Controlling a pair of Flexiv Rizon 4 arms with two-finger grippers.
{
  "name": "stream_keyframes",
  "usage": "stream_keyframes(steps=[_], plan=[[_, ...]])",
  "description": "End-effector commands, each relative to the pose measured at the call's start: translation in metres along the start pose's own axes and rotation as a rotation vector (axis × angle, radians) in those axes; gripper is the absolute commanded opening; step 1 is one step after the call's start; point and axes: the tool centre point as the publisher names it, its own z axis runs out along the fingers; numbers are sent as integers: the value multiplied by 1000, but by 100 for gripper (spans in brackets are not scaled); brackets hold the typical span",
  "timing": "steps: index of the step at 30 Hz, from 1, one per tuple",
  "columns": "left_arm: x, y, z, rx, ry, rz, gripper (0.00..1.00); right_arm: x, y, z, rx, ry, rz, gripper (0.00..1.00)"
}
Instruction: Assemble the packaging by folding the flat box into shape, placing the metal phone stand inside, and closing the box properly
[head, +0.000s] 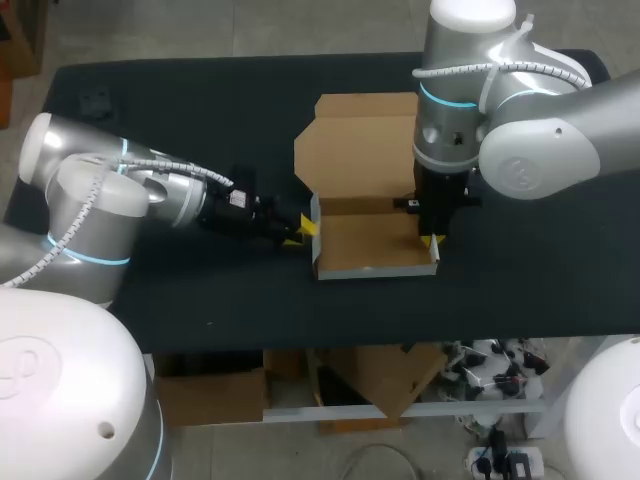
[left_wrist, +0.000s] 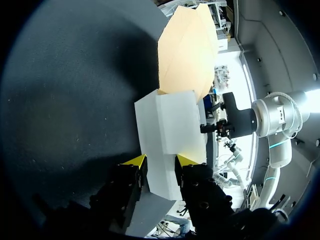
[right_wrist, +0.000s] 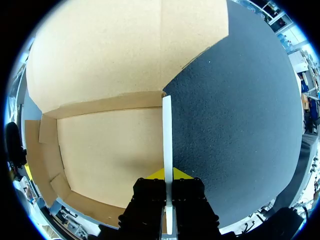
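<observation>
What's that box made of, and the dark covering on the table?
The box looks like thin cardboard: matte brown inside, smooth white outside, with creased folds. The table cover seems a dark felt-like or rubbery mat, grainy and unshiny.

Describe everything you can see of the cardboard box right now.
The cardboard box is brown inside, white outside, half-formed: a shallow, empty tray with raised walls, its lid lying open behind it on the black table. The left gripper is open at its left wall, the right gripper pinches its right wall.
</observation>
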Motion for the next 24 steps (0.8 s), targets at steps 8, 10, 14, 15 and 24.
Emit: stream_keyframes(steps=[8,10,14,15,24], plan=[[8,0,2,10,-83,-6,42,1,0,-1,0,-1,1,0],[9,0,2,10,-103,-8,42,1,0,-1,0,-1,1,0],[10,-1,2,7,-125,-6,42,1,0,-1,0,-1,1,0],[10,-1,3,5,-127,-5,42,1,0,-1,0,-1,1,0],[11,-1,8,11,-205,4,42,1,0,-1,0,-1,1,0]])
